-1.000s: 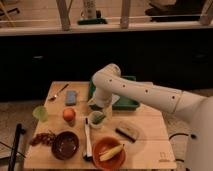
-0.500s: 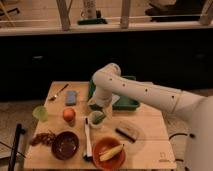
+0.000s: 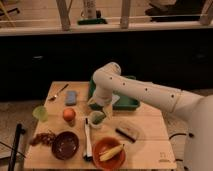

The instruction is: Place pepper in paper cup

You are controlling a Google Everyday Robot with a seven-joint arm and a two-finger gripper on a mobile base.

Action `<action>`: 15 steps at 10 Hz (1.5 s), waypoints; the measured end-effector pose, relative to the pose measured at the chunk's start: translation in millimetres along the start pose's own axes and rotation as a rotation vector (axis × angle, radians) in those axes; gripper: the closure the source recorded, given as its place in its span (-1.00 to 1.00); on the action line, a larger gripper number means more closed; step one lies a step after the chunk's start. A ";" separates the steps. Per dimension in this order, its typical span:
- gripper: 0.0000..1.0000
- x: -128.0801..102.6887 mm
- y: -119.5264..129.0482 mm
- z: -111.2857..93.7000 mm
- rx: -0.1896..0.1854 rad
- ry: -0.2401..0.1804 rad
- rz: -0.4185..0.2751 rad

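The white paper cup (image 3: pixel 95 121) stands on the wooden table (image 3: pixel 150 150), near its middle. Something dark green shows inside the cup's rim; it looks like the pepper (image 3: pixel 96 118), mostly hidden by the cup wall. My gripper (image 3: pixel 99 108) hangs straight above the cup, very close to its rim, at the end of the white arm that reaches in from the right.
A green tray (image 3: pixel 124 103) lies behind the arm. A translucent green cup (image 3: pixel 40 113), an orange fruit (image 3: pixel 69 115), a dark bowl (image 3: pixel 65 145), an orange bowl with a banana (image 3: pixel 109 152), a white utensil (image 3: pixel 87 140) and a dark block (image 3: pixel 127 132) surround the cup.
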State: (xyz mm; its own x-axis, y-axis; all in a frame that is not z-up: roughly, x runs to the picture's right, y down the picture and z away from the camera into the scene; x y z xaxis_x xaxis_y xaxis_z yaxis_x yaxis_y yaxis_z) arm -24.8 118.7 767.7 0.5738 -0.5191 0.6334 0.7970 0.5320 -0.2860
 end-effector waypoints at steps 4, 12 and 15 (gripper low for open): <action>-0.60 -0.1 -2.2 -3.2 0.011 -0.011 -0.024; -0.60 0.0 -2.1 -3.5 0.013 -0.014 -0.028; -0.60 0.1 -2.0 -3.6 0.013 -0.014 -0.028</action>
State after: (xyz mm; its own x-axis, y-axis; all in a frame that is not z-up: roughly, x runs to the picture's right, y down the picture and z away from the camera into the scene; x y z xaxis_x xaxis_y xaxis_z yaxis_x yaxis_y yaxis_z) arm -25.6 115.3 765.8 0.5489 -0.5241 0.6512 0.8099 0.5263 -0.2590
